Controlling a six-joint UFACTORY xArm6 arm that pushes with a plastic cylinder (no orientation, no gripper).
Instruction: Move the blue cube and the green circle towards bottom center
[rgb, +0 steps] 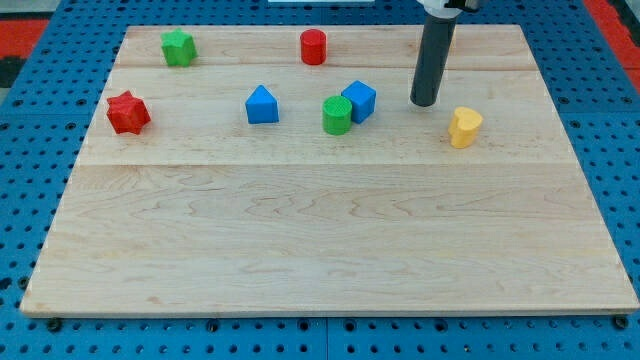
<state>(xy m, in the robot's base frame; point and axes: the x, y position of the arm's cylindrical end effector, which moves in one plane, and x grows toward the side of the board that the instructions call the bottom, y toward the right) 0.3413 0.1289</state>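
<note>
Pale wood-plank table (330, 250) on blue pegboard, grain smooth, lower half bare. Approach step: my tip (424, 103) down near the top edge, right of the blue cube (359, 100), apart from it. No jaws on this rig, just a dark matte rod. Blue cube touching the green circle (337, 115), both above centre. Next move probably: circle behind the pair, push toward the bottom edge's middle. Yellow heart (464, 127) just right of tip; blocks matte, hard-edged.
</note>
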